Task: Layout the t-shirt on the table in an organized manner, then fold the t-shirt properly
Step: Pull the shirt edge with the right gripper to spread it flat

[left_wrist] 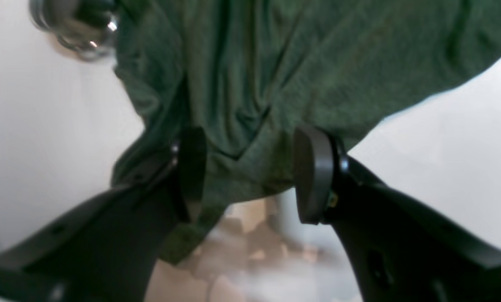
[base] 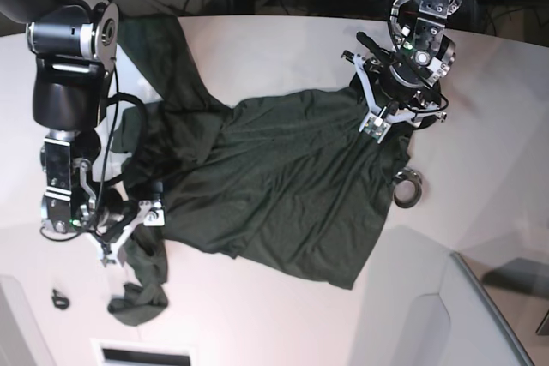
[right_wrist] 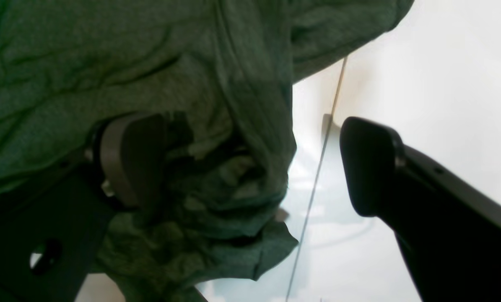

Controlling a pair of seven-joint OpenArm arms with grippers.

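The dark green t-shirt lies rumpled and partly spread across the white table, with one end trailing toward the back left and a twisted bit near the front left. My left gripper hovers at the shirt's right edge. In the left wrist view its fingers stand apart, open, with a fold of the t-shirt between them. My right gripper is at the shirt's left edge. In the right wrist view the right gripper is wide open, with bunched t-shirt lying against one finger and bare table by the other.
A small metal ring lies on the table just right of the shirt, seen blurred as a shiny ring in the left wrist view. A small black item sits front left. A grey recess cuts into the front right.
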